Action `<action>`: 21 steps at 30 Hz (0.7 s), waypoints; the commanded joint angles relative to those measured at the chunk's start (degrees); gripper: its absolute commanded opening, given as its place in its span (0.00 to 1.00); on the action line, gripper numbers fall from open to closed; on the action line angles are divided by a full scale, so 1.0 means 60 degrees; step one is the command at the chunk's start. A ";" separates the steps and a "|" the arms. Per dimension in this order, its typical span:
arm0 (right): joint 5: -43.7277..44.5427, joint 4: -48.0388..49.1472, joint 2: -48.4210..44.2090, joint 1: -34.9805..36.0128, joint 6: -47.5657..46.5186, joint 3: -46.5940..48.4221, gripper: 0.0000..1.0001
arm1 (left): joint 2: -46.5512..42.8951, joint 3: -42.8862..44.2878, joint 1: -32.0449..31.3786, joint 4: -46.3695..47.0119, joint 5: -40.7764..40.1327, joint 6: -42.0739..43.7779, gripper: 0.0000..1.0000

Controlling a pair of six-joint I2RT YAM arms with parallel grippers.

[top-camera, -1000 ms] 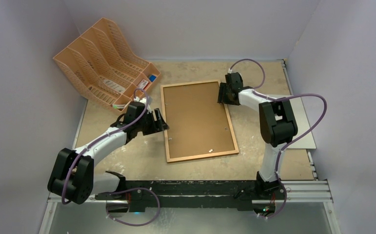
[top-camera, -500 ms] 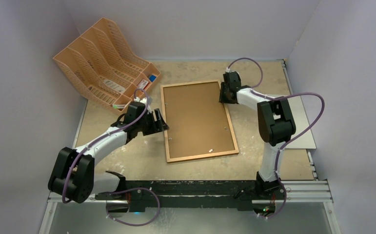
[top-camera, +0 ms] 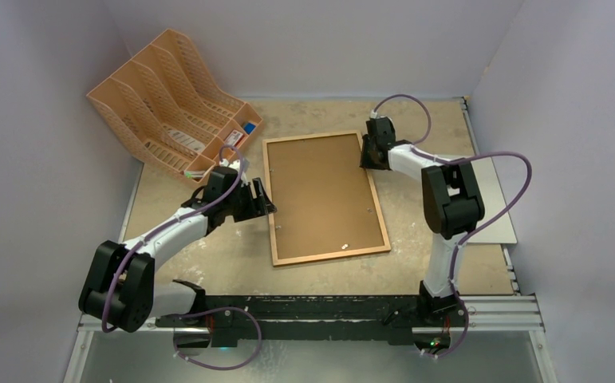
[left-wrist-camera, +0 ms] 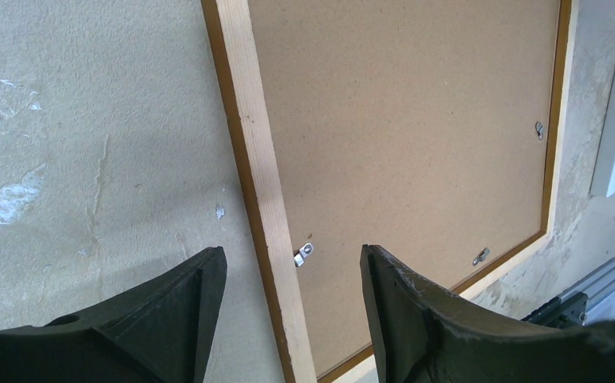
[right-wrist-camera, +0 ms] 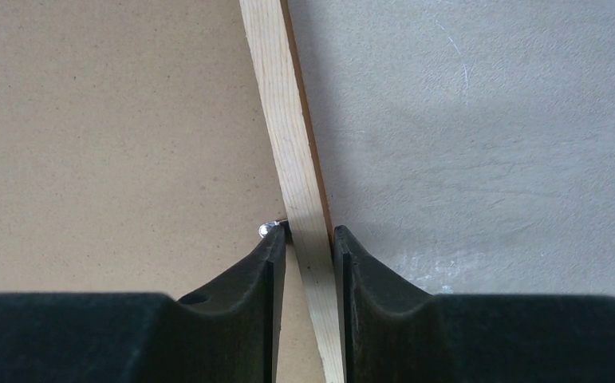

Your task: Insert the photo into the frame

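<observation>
I'm pinching the right rail of the frame [right-wrist-camera: 281, 96] in the right gripper [right-wrist-camera: 305, 236]; the left gripper [left-wrist-camera: 289, 254] is hanging open astride the left rail, needing a square, level bite.

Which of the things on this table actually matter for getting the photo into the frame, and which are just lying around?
For the job: frame, lying back up; backing panel in it; right gripper, shut on its right rail; left gripper, open over its left rail.
Lying about: orange file rack; pale sheet at the right edge, unclear what it is.
</observation>
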 commanded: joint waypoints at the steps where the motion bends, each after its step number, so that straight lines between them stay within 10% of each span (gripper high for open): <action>1: -0.0367 0.0029 -0.0466 -0.0041 0.0142 -0.0418 0.27 | 0.0003 -0.0021 0.0065 0.0189 0.0016 0.0071 0.64; 11: 0.0205 -0.0063 -0.2311 -0.0042 0.1290 -0.0905 0.67 | -0.0160 -0.0031 0.0065 0.0074 0.0079 0.0081 0.64; 21: 0.0285 -0.0799 -0.3952 -0.0046 0.1810 -0.2165 0.70 | -0.0203 -0.0189 0.0065 0.0161 0.0230 0.0006 0.64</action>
